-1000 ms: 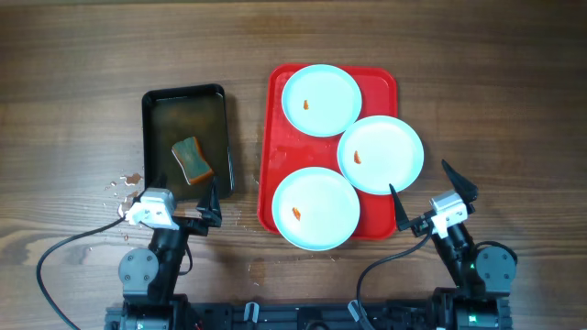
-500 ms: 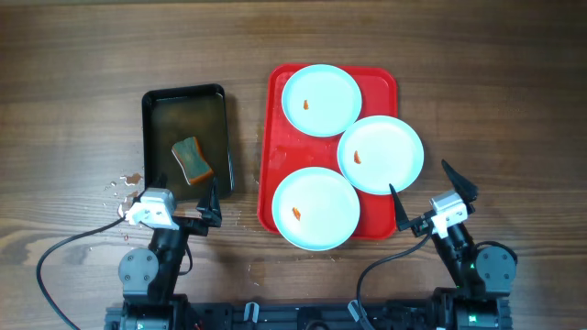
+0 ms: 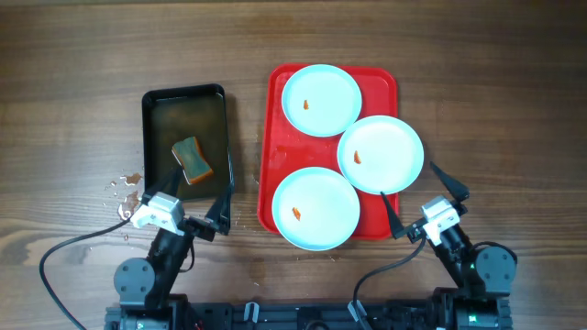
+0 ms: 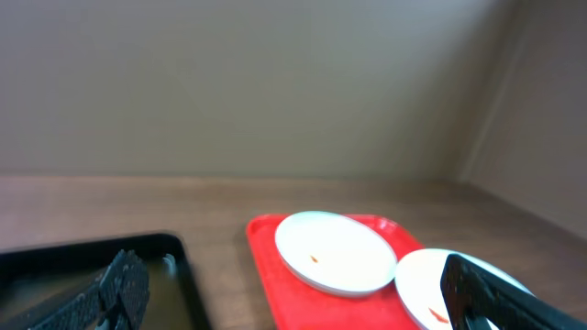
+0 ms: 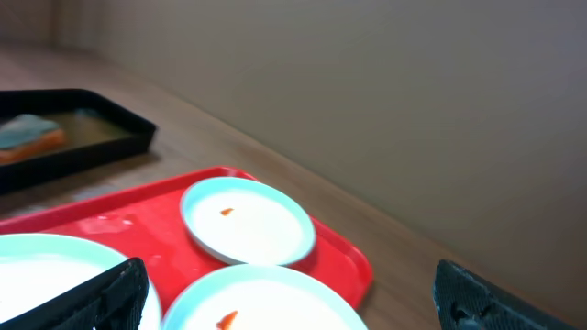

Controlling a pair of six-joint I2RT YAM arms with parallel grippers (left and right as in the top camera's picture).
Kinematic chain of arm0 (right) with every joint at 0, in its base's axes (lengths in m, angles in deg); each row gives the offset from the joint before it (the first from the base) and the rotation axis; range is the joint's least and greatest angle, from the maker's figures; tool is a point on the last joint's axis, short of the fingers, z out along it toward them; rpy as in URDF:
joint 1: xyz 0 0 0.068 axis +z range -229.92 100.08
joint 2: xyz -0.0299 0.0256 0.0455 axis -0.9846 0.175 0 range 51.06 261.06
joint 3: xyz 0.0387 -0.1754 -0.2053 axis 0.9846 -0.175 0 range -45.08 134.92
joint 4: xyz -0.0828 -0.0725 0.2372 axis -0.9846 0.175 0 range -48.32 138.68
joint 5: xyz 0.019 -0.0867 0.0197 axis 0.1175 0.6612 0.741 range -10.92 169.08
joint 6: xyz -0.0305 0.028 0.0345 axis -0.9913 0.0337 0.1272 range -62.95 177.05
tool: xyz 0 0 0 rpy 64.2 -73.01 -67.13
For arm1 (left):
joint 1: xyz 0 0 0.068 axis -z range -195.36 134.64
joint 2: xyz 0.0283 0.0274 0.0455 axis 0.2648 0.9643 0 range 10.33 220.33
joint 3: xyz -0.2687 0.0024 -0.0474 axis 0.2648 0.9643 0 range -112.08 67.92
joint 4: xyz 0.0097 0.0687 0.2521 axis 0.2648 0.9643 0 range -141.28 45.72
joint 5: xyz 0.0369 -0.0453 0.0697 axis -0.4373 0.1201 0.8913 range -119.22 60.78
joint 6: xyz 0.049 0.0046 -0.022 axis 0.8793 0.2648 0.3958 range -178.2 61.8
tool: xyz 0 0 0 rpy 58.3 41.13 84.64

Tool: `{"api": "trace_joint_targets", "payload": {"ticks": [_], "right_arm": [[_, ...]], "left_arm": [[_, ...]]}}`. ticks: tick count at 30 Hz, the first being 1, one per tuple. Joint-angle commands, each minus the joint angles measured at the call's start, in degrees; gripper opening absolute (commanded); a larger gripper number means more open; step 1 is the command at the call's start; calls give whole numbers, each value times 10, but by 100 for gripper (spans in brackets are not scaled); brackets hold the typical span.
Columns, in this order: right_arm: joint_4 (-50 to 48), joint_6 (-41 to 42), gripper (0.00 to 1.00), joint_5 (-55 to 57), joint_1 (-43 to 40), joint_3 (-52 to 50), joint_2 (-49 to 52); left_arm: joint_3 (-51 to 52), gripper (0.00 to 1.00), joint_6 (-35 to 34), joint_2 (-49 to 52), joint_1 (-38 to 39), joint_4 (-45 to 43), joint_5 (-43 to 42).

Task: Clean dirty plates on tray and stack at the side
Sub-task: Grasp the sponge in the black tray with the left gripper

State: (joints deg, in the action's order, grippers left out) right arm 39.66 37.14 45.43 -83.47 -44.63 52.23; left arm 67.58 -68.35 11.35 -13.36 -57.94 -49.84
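Three pale round plates lie on the red tray (image 3: 275, 137): a far plate (image 3: 321, 99), a right plate (image 3: 381, 153) and a near plate (image 3: 315, 208). Each has a small orange-red smear. My left gripper (image 3: 200, 200) is open and empty at the near end of the black tray (image 3: 147, 137). My right gripper (image 3: 419, 196) is open and empty just near the right plate's edge. The left wrist view shows the far plate (image 4: 335, 252) on the red tray (image 4: 266, 247). The right wrist view shows the far plate (image 5: 248, 220) and the right plate (image 5: 266, 298).
The black tray holds brownish water and a green-and-orange sponge (image 3: 192, 159), also seen in the right wrist view (image 5: 27, 136). Water drops (image 3: 124, 186) lie on the wooden table to the left of the black tray.
Both arms have shifted slightly. The left gripper now reaches over the black tray's near corner. The right gripper has moved closer to the right plate. The plates have not moved.
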Motion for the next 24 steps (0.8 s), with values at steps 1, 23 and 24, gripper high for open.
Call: {"api": "trace_joint_targets", "payload": {"ticks": [1, 23, 24], "right_arm": [[-40, 1, 100, -134, 2, -1, -3], [462, 351, 100, 2, 35, 581, 548], [497, 356, 100, 84, 59, 581, 558]], "left_arm": [[-7, 100, -40, -1, 4, -32, -37], [-675, 100, -71, 592, 3, 620, 82], [-674, 100, -108, 607, 3, 655, 153]]}}
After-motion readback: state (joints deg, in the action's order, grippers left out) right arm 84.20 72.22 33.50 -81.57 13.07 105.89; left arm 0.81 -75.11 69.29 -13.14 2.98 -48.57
